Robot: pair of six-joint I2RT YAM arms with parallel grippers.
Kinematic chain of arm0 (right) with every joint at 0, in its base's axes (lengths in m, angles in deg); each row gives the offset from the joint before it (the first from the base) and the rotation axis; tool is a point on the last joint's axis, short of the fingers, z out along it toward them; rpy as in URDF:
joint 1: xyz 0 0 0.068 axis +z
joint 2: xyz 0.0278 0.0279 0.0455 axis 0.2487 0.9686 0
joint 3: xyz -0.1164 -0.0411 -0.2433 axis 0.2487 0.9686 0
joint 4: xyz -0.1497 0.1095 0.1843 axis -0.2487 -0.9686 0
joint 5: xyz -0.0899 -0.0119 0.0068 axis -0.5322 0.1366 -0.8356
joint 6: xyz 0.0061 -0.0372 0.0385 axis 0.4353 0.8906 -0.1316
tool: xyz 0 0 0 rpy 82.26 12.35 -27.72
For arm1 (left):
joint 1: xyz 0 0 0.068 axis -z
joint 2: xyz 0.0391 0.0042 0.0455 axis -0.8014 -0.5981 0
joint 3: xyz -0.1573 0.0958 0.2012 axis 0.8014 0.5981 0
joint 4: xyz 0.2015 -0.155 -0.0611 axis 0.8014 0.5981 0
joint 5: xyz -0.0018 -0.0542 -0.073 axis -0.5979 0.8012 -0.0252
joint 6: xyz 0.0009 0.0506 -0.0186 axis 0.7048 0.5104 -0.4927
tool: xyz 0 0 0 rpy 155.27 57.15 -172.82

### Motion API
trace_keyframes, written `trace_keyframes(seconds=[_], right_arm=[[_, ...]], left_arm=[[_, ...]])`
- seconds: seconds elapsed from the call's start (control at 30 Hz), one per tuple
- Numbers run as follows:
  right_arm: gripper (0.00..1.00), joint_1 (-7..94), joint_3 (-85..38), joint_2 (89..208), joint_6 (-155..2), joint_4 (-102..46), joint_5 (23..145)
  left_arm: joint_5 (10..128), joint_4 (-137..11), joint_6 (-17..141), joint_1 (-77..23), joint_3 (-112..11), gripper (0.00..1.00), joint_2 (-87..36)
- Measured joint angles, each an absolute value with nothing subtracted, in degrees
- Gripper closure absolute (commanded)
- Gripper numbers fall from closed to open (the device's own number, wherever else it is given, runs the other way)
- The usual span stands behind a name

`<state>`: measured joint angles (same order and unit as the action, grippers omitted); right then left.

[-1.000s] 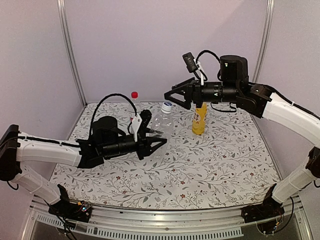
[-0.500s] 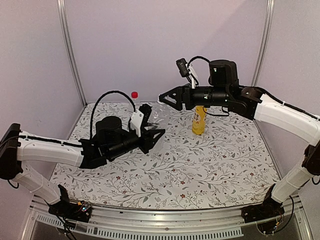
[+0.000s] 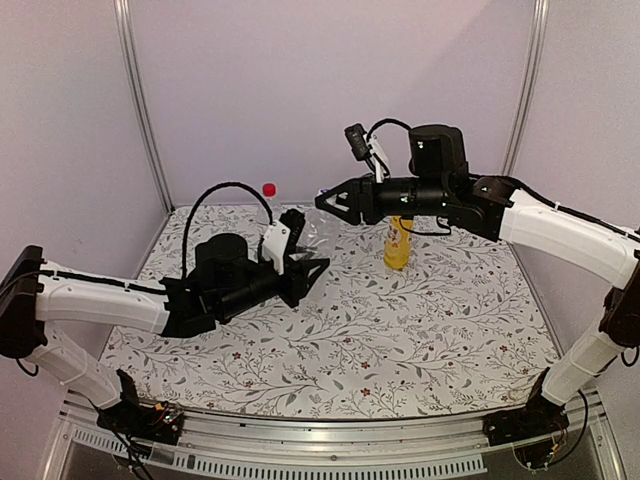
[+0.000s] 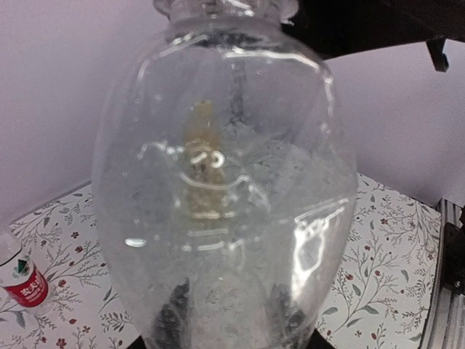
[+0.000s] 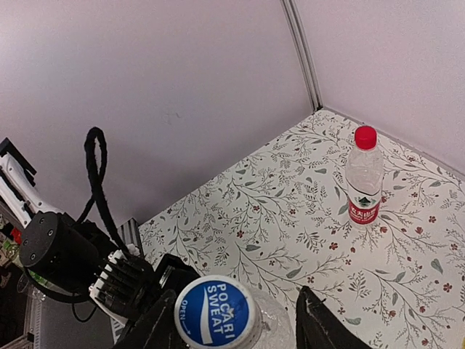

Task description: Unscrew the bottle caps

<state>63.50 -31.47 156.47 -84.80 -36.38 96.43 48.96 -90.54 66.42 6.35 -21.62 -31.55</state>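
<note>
My left gripper (image 3: 312,262) is shut on the base of the clear unlabelled bottle (image 3: 312,232) and holds it upright; in the left wrist view the bottle (image 4: 225,182) fills the frame, with my fingers (image 4: 174,316) showing through its base. Its blue cap (image 5: 213,313) sits between the open jaws of my right gripper (image 5: 232,320), the left finger close beside it, the right finger apart. In the top view my right gripper (image 3: 328,200) hides that cap. The red-capped labelled bottle (image 5: 364,178) stands at the back left. The yellow-orange bottle (image 3: 398,240) stands behind my right arm, its cap hidden.
The floral table cover (image 3: 420,320) lies between purple walls with metal corner posts (image 3: 140,100). The red-capped bottle (image 3: 269,195) is near the back wall. My left arm's black cable (image 5: 98,182) loops up behind the gripper. The table's metal front rail (image 3: 330,440) runs along the near edge.
My right gripper has moved left and come down over the blue cap, which now sits between its jaws. My left gripper has shifted slightly back at the clear bottle.
</note>
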Motion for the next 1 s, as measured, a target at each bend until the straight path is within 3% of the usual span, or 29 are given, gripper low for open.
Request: trace_keyframes(seconds=[0.23, 0.43, 0.7, 1.0], right_arm=[[0.46, 63.52, -31.47, 156.71, -84.58, -36.35, 96.67], [0.50, 63.52, -31.47, 156.71, -84.21, -36.33, 96.80], [0.61, 63.54, -31.47, 156.71, -84.06, -36.35, 96.83], [0.89, 63.46, -31.47, 156.71, -82.40, -36.42, 97.61]], left_arm=[[48.09, -89.91, 67.25, 6.96, -22.23, 0.65, -32.34], [47.72, -89.39, 67.62, 7.18, -22.25, 0.65, -32.99], [47.32, -89.15, 67.68, 7.48, -22.25, 0.65, -32.99], [47.08, -89.12, 68.14, 7.66, -22.36, 0.65, -32.97]])
